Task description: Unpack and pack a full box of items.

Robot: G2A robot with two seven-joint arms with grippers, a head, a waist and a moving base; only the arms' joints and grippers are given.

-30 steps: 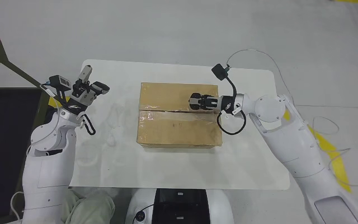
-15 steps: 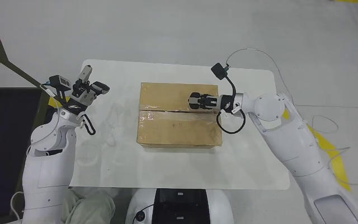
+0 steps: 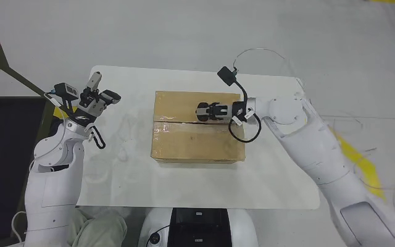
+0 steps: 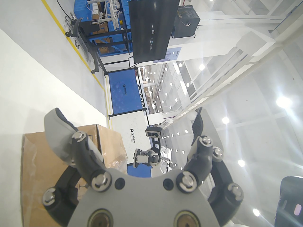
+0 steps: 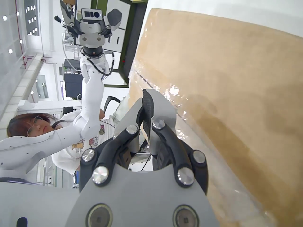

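Note:
A closed cardboard box (image 3: pixel 185 139) with clear tape along its top seam (image 3: pixel 179 121) sits mid-table. My right gripper (image 3: pixel 199 112) lies low over the box top right at that seam, fingers pressed together with nothing seen between them. In the right wrist view the shut gripper (image 5: pixel 147 96) points along the taped seam (image 5: pixel 165 90) of the box (image 5: pixel 225 83). My left gripper (image 3: pixel 102 88) is held up off the table's far left corner, open and empty. In the left wrist view its spread fingers (image 4: pixel 59 124) point into the room, the box (image 4: pixel 35 157) beside them.
The white table (image 3: pixel 271 173) has bare room left and right of the box. A black cable (image 3: pixel 237 133) loops from my right wrist over the box's right end. A dark panel (image 3: pixel 18 123) stands off the table's left edge.
My right gripper has slid left along the box's top seam, still shut. The left arm has stayed still.

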